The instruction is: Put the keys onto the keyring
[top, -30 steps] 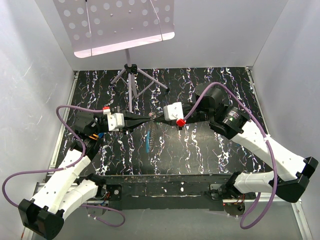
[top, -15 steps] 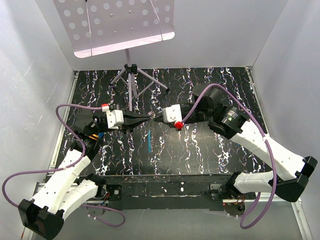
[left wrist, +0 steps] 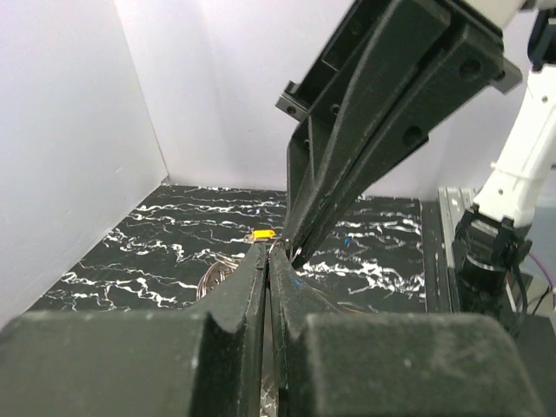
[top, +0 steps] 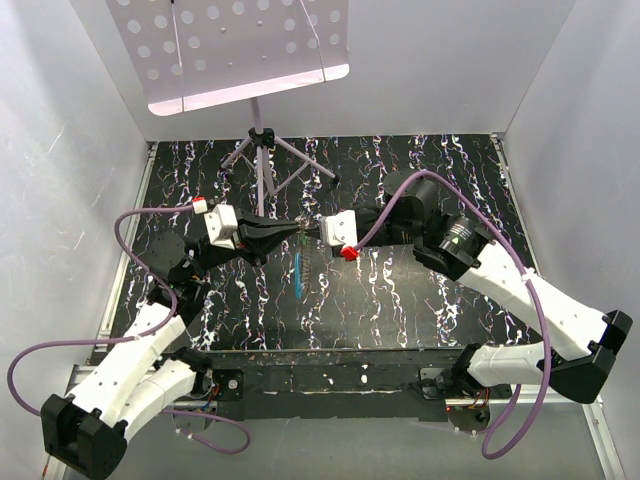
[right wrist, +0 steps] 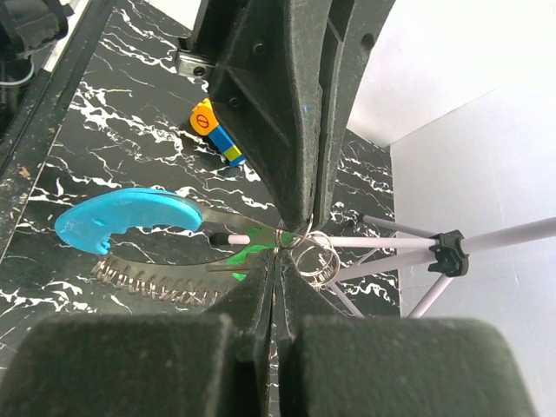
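Both grippers meet tip to tip above the middle of the table. My left gripper (top: 297, 229) (left wrist: 268, 251) is shut, and so is my right gripper (top: 313, 229) (right wrist: 277, 252). The keyring (right wrist: 318, 256), a bunch of thin silvery loops, hangs right at the two pinches, and both pairs of tips appear to nip its wire. A light-blue tag (right wrist: 129, 215) (top: 298, 272) on a metal strip hangs from it. The green key (right wrist: 253, 244) sits just behind my right tips; I cannot tell whether it is on the ring or in a jaw.
The purple tripod stand (top: 262, 160) rises just behind the grippers, with its perforated plate overhead and one leg (right wrist: 391, 242) close behind the ring. A yellow-and-blue toy block (right wrist: 217, 133) lies on the black marbled table (top: 420, 290).
Both grippers, still shut, have shifted slightly away from the bases together. The blue tag swung under them and now hangs a little higher.
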Robot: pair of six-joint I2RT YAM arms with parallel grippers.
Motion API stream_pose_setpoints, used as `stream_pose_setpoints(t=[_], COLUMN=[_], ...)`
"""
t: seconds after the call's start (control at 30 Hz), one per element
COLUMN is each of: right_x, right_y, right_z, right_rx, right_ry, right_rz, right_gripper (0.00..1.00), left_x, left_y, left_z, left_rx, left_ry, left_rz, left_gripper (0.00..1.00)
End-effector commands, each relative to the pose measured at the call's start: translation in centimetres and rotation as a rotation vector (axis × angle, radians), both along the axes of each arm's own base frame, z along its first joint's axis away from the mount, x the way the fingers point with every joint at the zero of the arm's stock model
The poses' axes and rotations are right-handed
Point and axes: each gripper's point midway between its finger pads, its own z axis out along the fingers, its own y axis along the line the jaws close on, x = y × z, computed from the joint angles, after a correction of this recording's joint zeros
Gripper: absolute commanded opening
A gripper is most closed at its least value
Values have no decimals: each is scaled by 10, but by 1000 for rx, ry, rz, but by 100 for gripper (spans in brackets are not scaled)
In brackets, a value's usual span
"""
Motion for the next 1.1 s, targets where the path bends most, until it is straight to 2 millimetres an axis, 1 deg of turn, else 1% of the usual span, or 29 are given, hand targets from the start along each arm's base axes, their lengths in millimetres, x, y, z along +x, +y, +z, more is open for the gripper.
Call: stream_pose_setpoints(t=[0.0,0.03,0.07,0.2,0.37,0.53,0.63,0.67,0.8,0.87,0.93,1.0,1.07], right_x=[-7,-7,-7,-8,-8,-8,-11,-12,-23,-32,-37,-33,-30], right_y=[9,9,10,12,14,18,19,18,11,0,-15,-27,-35], right_z=[8,8,6,3,-1,-4,-5,-2,9,17,39,55,66], right_rx=[54,56,54,54,54,58,57,63,76,78,118,163,197], right_ry=[7,8,10,19,23,31,44,53,82,107,168,258,334], right_rz=[19,16,19,17,18,29,40,42,64,73,78,61,70], right_gripper=[1,1,1,1,1,2,9,13,35,43,48,51,54], left_x=[6,9,9,17,24,31,35,35,35,34,28,17,4], left_y=[15,15,17,25,32,36,36,35,35,34,28,22,13], left_z=[37,34,36,33,34,35,35,36,36,37,37,37,33], left_rx=[-205,-229,-268,-375,-453,-539,-573,-578,-574,-558,-511,-458,-385], left_ry=[0,25,41,106,147,207,234,236,222,193,153,85,29], left_rz=[87,90,92,117,149,141,133,130,134,136,110,66,2], left_gripper=[0,0,0,0,0,0,0,0,0,0,0,0,0])
